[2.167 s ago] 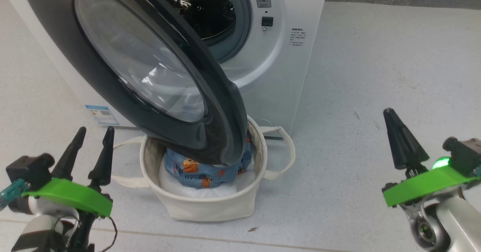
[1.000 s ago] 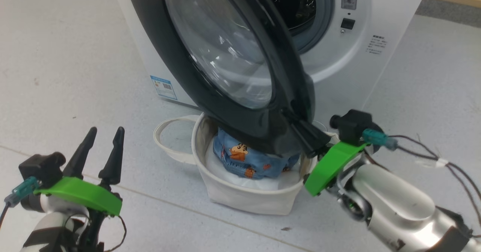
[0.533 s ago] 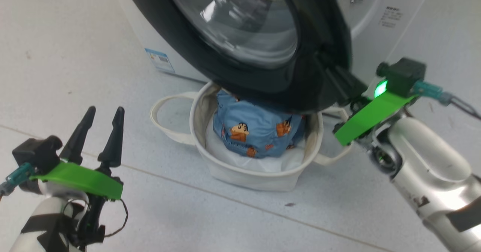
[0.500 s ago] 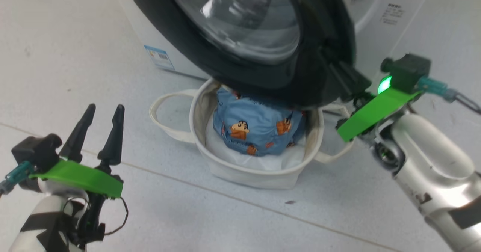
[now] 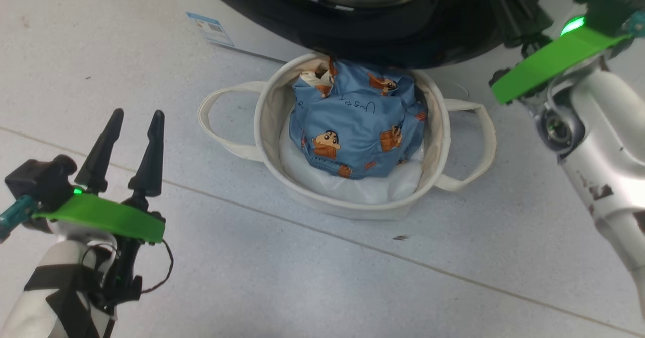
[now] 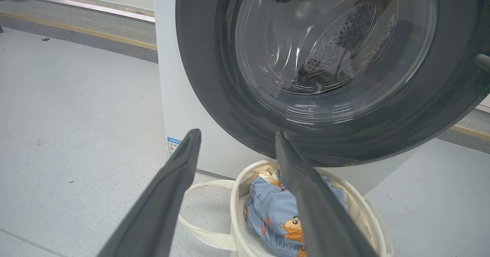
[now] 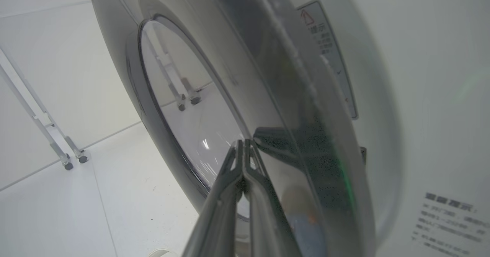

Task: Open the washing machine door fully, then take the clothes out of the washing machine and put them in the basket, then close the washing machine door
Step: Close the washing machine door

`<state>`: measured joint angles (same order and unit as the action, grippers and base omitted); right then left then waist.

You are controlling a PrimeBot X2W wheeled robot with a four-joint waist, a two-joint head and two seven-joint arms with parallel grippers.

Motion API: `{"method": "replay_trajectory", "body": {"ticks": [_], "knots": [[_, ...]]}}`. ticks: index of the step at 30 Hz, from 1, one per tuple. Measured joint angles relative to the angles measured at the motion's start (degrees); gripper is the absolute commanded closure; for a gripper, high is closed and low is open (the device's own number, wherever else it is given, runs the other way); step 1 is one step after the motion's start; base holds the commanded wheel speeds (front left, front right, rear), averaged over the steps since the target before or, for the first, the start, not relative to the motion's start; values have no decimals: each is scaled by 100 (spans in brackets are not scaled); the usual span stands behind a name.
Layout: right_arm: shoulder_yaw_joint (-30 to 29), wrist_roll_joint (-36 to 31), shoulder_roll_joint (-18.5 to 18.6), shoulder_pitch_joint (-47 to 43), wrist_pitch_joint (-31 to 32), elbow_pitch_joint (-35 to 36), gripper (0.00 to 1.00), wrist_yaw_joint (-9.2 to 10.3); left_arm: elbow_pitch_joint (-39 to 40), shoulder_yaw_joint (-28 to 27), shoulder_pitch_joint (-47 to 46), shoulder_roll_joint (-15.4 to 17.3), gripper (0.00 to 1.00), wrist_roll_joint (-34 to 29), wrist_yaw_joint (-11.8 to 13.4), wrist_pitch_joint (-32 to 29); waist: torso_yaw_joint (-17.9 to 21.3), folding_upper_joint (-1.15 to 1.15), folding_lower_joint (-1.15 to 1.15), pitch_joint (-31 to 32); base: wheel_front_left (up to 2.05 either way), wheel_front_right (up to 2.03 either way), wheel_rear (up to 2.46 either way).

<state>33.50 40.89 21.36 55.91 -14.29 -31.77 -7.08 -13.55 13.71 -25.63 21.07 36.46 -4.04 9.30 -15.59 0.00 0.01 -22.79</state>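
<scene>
From the head view I have the basket point(image 5: 266, 126) sitting on the floor point(image 5: 302, 277) just in front of the washing machine point(image 6: 172, 96), its two loop handles lying out to either side. The clothes point(image 5: 352, 121), blue fabric with small cartoon figures, are bundled inside it on top of a white lining point(image 5: 373, 189). The washing machine door point(image 6: 206, 77) stands off the machine's front at an angle, and its glossy black lower rim overhangs the far edge of the basket. My left gripper point(image 5: 138, 112) hovers low at the left, well apart from the basket, with its two dark fingers spread wide and nothing between them. In its wrist view the fingers frame the door and the basket below it. My right gripper point(image 7: 243, 144) is up at the door's right edge with its fingers pressed together, holding nothing. Its tips are right at the dark rim beside the glass, though I cannot tell whether they touch it.
</scene>
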Motion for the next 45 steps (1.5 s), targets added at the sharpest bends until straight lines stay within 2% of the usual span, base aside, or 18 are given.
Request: {"method": "replay_trajectory", "body": {"ticks": [9, 21, 22, 23, 32, 45], "knots": [[-131, 63, -1, 498, 0, -417, 100, -2, 11, 40, -44, -9, 0, 0, 49, 14, -63, 0, 0, -102, 0, 0, 0], [-91, 218, 15, 347, -1, -475, 100, -49, -16, 63, -87, 44, 0, 1, 49, 13, 43, 0, 0, 107, 0, 0, 0], [-100, 218, 29, 251, -1, -424, 23, -49, -35, 63, -87, 55, 0, 1, 49, 12, 70, 0, 0, 157, 0, 0, 0], [-122, 216, 36, 131, -1, -356, 1, -49, -64, 63, -86, 64, 0, 1, 49, 2, 101, 0, 0, 211, 0, 0, 0], [-359, 65, 55, -886, -1, 337, 0, -44, -235, 73, -57, 189, 0, 63, -8, -20, 511, 0, -1, 744, 0, 0, 0], [-721, -144, 127, -2360, -1, 876, 0, -43, -521, 189, 225, 256, 0, 301, -141, -22, 1287, 0, -1, 1532, 0, 0, 0]]}}
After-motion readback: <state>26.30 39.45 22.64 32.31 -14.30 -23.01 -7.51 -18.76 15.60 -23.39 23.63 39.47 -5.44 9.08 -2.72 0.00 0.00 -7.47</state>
